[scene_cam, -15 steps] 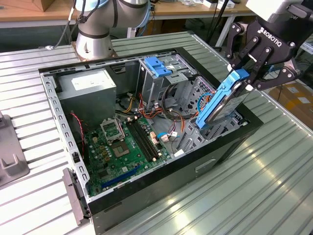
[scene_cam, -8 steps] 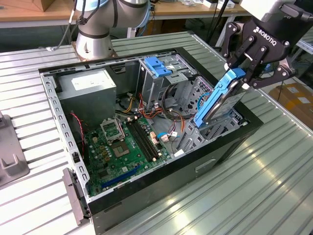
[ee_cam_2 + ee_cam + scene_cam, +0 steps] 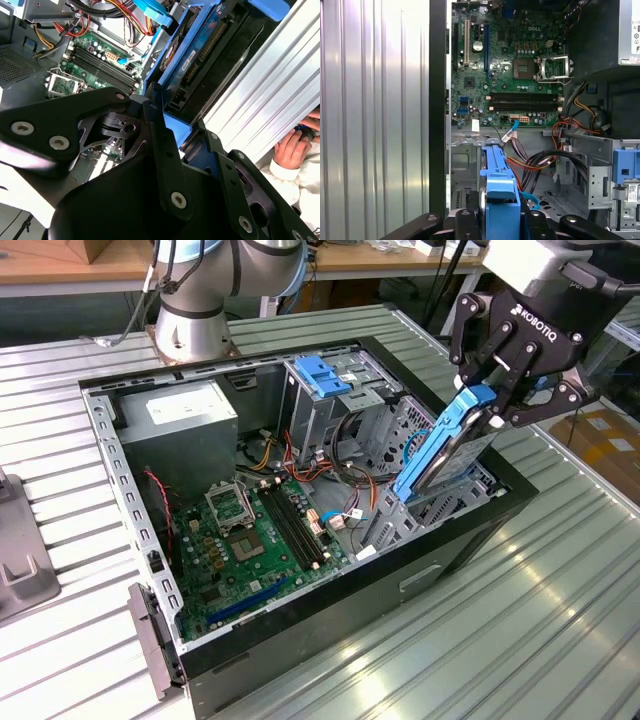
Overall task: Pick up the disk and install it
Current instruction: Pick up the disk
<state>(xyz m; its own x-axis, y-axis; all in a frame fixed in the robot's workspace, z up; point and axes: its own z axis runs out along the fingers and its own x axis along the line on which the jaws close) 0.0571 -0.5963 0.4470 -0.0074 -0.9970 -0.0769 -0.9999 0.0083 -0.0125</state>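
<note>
A ribbed metal table (image 3: 560, 620) is carrying an open computer case (image 3: 330, 640), which is lying on its side with its interior facing up. Inside, a grey power supply (image 3: 180, 415) is sitting in the corner towards the exterior view's left, and a green motherboard (image 3: 250, 540) is lying flat on the case floor beside it. A light-blue bracket (image 3: 322, 375) is standing on top of the metal drive cage at the far side. The black gripper (image 3: 485, 405) is hanging over the case corner on the exterior view's right, its fingers clamping the upper end of the disk (image 3: 440, 455). The disk is leaning steeply, with its blue-railed lower end reaching down into the grey metal bay just inside the case wall. In the first wrist view its blue rail (image 3: 499, 195) is rising between the fingers. Red and black cables (image 3: 535, 165) are curling nearby. A hand (image 3: 292, 147) is resting beyond the table edge.
</note>
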